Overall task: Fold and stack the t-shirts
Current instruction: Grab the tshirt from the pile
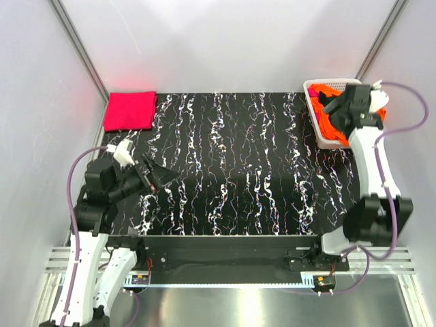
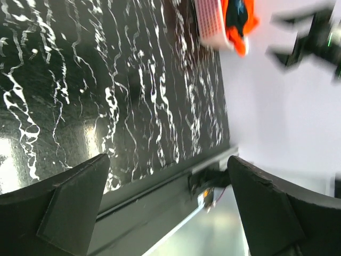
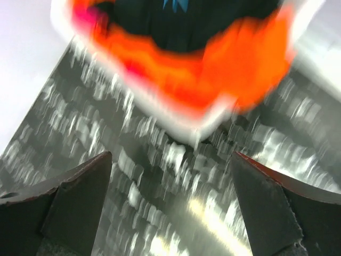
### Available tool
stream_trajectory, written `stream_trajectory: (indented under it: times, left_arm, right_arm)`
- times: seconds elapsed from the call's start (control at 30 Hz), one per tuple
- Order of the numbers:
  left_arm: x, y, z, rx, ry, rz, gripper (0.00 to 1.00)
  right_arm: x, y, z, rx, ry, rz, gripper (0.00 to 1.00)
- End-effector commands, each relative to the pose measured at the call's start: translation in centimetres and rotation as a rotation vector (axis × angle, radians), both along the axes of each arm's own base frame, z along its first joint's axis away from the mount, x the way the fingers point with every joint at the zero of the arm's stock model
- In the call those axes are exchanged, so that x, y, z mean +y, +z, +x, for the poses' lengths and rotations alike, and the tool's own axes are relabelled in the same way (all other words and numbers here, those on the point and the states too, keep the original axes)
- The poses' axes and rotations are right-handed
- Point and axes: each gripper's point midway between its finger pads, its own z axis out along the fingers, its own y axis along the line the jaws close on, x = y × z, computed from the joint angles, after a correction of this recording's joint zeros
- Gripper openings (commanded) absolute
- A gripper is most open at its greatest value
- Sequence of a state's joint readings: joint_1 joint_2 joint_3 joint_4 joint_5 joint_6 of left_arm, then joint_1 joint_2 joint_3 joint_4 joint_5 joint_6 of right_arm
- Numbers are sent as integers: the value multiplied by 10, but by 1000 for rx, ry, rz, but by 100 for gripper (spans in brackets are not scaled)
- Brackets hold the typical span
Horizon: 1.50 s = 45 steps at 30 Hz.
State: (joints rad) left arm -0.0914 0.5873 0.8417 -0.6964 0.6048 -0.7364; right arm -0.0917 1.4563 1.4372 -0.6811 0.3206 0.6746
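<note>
Currently: red-pink t-shirt (image 1: 129, 111) folded, far-left counter (image 1: 238, 170) corner; orange t-shirt (image 1: 332, 90) and black t-shirt (image 3: 181, 21) heaped in basket (image 1: 332, 144). Left claw (image 1: 153, 174) and right claw (image 1: 335, 109) gape empty, right over basket. Risk: I snag two tangled shirts together

Black, white-veined, glossy tabletop (image 1: 259, 157). White walls (image 1: 231, 41) at nine, twelve and three o'clock. Grey corner posts (image 1: 78, 48).

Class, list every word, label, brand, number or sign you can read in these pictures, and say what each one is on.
No readable text anywhere.
Pale-blue print on the black t-shirt in the basket: a blurred shape, no letters to be made out.
Small coloured patches on the front rail: too small to read.
Folded red-pink t-shirt: plain, no print visible.
</note>
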Motion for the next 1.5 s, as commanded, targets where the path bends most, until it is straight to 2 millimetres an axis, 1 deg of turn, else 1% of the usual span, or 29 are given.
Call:
stream_trajectory:
  times: [0.0,0.03,0.07,0.1,0.13,0.17,0.2,0.23,0.27,0.3,0.33,0.37,0.4,0.43,0.5,0.53,0.6,0.73,0.8,0.83,1.1,1.13,1.17,1.23,1.3,1.33,1.37,1.4,1.47]
  left_arm:
    - [-12,18,-7,-104,-169,33,98]
    - [-12,22,-6,-125,-176,41,98]
    - [-13,25,-7,-140,-185,47,98]
    - [-13,26,-7,-156,-191,56,98]
    - [-12,28,-7,-180,-197,76,98]
    - [-13,29,-8,-195,-210,84,98]
    - [-13,28,-7,-199,-206,95,98]
    - [-13,26,-7,-204,-211,109,98]
    - [-14,25,-8,-208,-223,117,98]
    - [-13,22,-7,-210,-219,137,98]
    - [-14,20,-7,-207,-224,144,98]
    - [-16,19,-8,-205,-240,151,98]
    - [-15,15,-8,-205,-240,170,98]
    - [-14,14,-9,-203,-243,181,98]
    - [-11,9,-9,-200,-240,224,98]
    - [-11,6,-9,-197,-242,240,99]
    - [-7,4,-9,-198,-232,281,99]
    - [-6,4,-10,-198,-243,316,99]
    - [-5,2,-11,-194,-245,327,99]
    - [-5,3,-12,-194,-245,331,99]
    - [-3,3,-15,-172,-243,342,99]
    - [-3,4,-16,-171,-244,340,99]
    - [-3,4,-16,-169,-243,339,99]
    - [-3,8,-17,-173,-241,337,99]
    - [-4,11,-19,-173,-243,326,99]
    - [-4,12,-19,-172,-243,321,99]
    - [-5,13,-19,-170,-244,317,99]
    - [-5,16,-18,-171,-239,309,99]
    - [-5,19,-18,-168,-228,303,99]
  right_arm:
    - [-73,33,27,60,-79,-304,98]
    - [-82,15,45,105,-58,-317,98]
    - [-85,10,57,123,-4,-331,98]
    - [-92,22,71,94,1,-339,98]
    - [-104,2,82,139,5,-330,99]
    - [-106,-2,91,145,33,-330,100]
    - [-110,10,101,115,34,-342,100]
    - [-114,-11,113,153,49,-334,100]
    - [-112,-15,122,153,81,-327,100]
    - [-112,-6,130,134,93,-326,100]
    - [-112,-25,140,163,115,-311,98]
    - [-111,-29,147,160,132,-299,97]
    - [-111,-22,154,137,132,-297,96]
    - [-111,-36,161,152,140,-283,94]
    - [-109,-48,175,145,150,-259,93]
    - [-110,-50,178,135,130,-246,93]
    - [-111,-65,187,142,121,-225,93]
    - [-111,-81,198,135,90,-182,85]
    - [-114,-84,203,127,74,-179,83]
    - [-115,-94,204,141,66,-175,82]
    - [-117,-104,222,117,87,-184,60]
    - [-118,-102,222,114,88,-187,40]
    - [-119,-96,222,103,84,-192,31]
    - [-121,-79,219,81,55,-198,19]
    - [-120,-53,217,43,59,-215,5]
    - [-122,-40,215,28,48,-231,0]
    - [-124,-21,213,-5,33,-244,0]
    - [-124,9,206,-47,19,-259,0]
    - [-127,55,197,-133,-33,-279,0]
